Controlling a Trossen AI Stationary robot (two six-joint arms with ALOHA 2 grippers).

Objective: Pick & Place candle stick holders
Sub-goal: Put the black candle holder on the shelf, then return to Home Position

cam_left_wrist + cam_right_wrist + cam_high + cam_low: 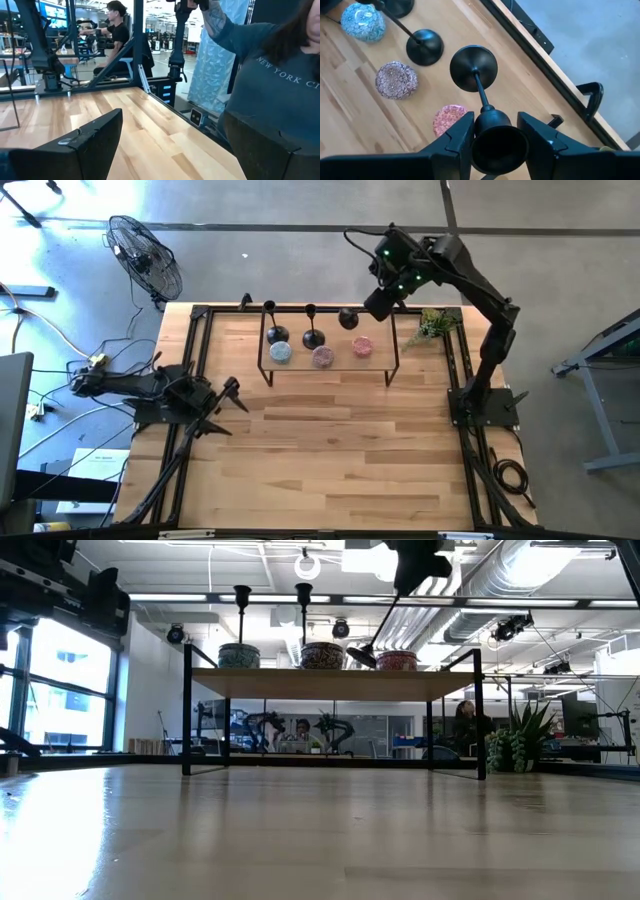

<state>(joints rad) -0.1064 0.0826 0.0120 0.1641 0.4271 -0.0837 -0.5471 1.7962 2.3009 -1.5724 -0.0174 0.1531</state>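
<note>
Two black candle stick holders [277,332] [313,337] stand upright on their round bases on the far part of a low wood-topped shelf [380,358]. They also show in the low view [241,600] [303,598]. My right gripper [382,302] is over the shelf's far right part, shut on the third holder [480,90]. My left gripper [226,402] is open and empty, well above the table at the table's left side. My right gripper pinches the small cup at the stem's upper end [492,120] between its two fingers, one on each side. The fingers come from above, slanting down. The holder hangs below them, tilted, its round base [362,657] just over the shelf top. I cannot tell whether the base touches the shelf.
Three patterned bowls stand in a row on the shelf: blue [281,353], mauve [323,357], pink [362,346]. A green plant [435,326] stands at the table's far right corner. A person [270,75] stands close beyond the table's near edge.
</note>
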